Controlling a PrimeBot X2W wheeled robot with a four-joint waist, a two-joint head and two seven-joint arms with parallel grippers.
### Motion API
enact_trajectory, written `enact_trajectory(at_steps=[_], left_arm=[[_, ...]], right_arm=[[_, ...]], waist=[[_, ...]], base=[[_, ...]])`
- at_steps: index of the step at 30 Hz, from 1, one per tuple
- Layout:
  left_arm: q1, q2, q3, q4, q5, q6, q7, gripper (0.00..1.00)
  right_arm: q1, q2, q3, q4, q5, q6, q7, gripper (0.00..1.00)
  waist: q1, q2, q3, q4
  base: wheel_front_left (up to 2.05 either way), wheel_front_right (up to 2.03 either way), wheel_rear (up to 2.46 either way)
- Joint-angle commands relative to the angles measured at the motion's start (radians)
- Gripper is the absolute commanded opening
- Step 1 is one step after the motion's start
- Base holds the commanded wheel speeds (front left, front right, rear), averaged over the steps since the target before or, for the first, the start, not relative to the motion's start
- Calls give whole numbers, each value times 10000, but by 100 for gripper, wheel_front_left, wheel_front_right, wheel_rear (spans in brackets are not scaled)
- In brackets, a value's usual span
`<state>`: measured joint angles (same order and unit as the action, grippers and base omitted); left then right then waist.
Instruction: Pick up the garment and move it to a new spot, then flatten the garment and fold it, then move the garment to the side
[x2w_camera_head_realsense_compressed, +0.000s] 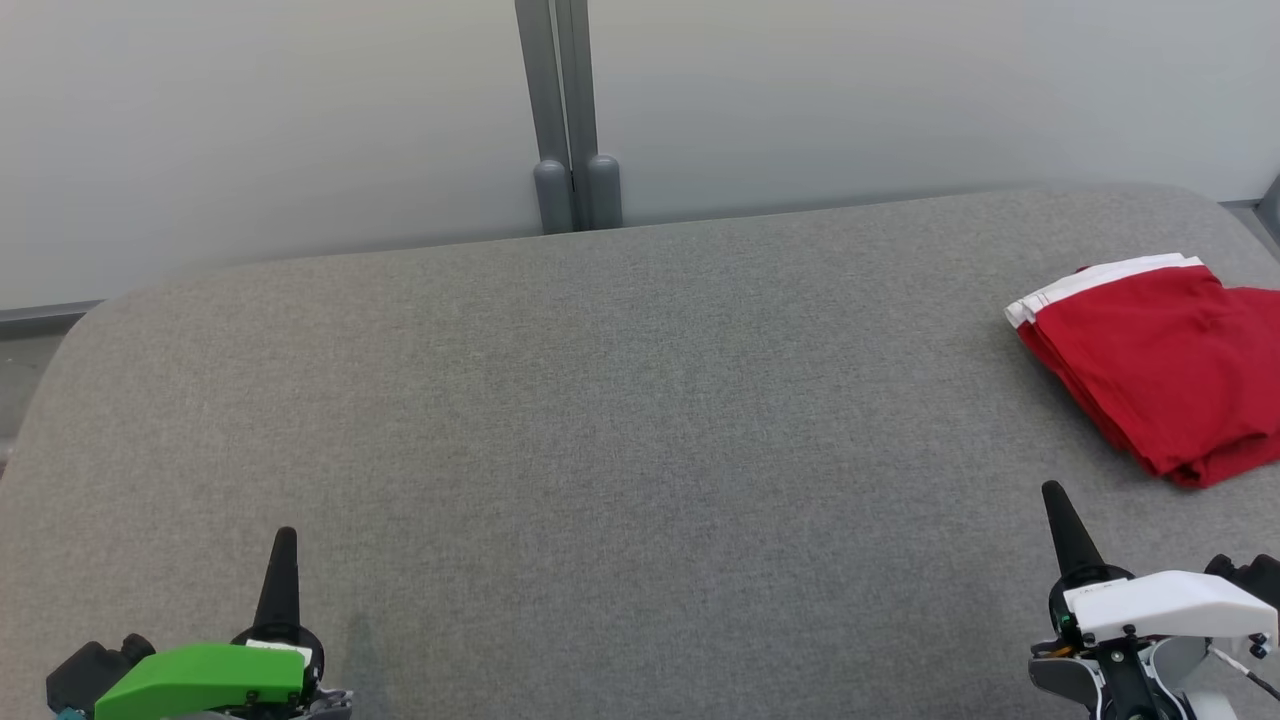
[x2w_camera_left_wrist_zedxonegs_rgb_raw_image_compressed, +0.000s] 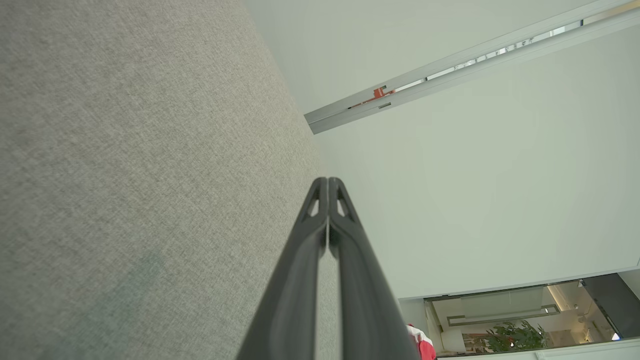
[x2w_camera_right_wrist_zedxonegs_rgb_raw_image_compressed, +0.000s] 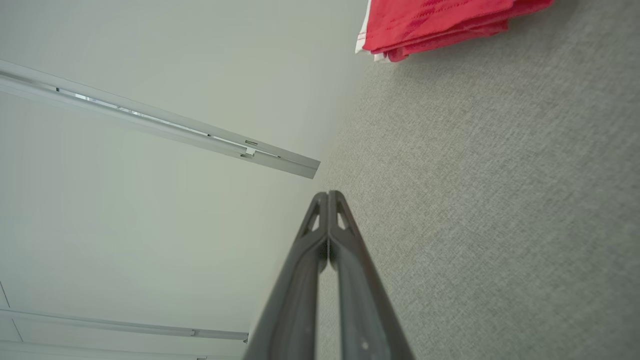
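A red garment (x2w_camera_head_realsense_compressed: 1160, 365) with a white band lies folded in a neat stack at the far right of the grey fabric surface (x2w_camera_head_realsense_compressed: 620, 420). Its edge also appears in the right wrist view as the red garment (x2w_camera_right_wrist_zedxonegs_rgb_raw_image_compressed: 440, 22) at the top. My left gripper (x2w_camera_head_realsense_compressed: 284, 535) rests at the lower left, shut and empty, far from the garment. My right gripper (x2w_camera_head_realsense_compressed: 1053, 492) sits at the lower right, shut and empty, a short way in front of the garment's near corner. In the wrist views the left gripper (x2w_camera_left_wrist_zedxonegs_rgb_raw_image_compressed: 328, 180) and right gripper (x2w_camera_right_wrist_zedxonegs_rgb_raw_image_compressed: 328, 193) show their fingers pressed together.
Pale wall panels with a grey double post (x2w_camera_head_realsense_compressed: 572, 120) stand behind the surface. The surface's rounded left edge (x2w_camera_head_realsense_compressed: 60, 350) drops off toward the floor. A wide bare stretch of grey fabric lies between the two grippers.
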<state>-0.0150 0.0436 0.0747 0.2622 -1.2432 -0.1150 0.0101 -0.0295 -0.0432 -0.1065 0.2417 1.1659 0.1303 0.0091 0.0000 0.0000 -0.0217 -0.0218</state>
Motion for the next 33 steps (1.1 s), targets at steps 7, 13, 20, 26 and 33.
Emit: enact_trajectory(at_steps=[7, 13, 20, 26, 33], left_arm=[[-408, 80, 114, -120, -719, -88, 220, 0], [-514, 83, 160, -135, -1204, -96, 345, 0], [-615, 86, 213, -145, -1740, -108, 510, 0], [-721, 89, 258, -159, -2171, -126, 628, 0], [-812, 92, 309, -165, -2615, -147, 747, 0]], right_arm=[[-323, -69, -40, -38, 893, 7, 229, 0], [-422, -73, -47, -27, 1459, 7, 356, 0], [-497, -78, -57, -14, 2104, 7, 523, 0], [-595, -81, -62, -2, 2614, 7, 639, 0], [-667, -87, -69, 11, 3168, 7, 777, 0]], waist=[[0, 0, 36, 32], [0, 0, 65, 57], [0, 0, 99, 87], [0, 0, 127, 112], [0, 0, 160, 141]], base=[[0, 0, 0], [0, 0, 0], [0, 0, 0], [0, 0, 0], [0, 0, 0]])
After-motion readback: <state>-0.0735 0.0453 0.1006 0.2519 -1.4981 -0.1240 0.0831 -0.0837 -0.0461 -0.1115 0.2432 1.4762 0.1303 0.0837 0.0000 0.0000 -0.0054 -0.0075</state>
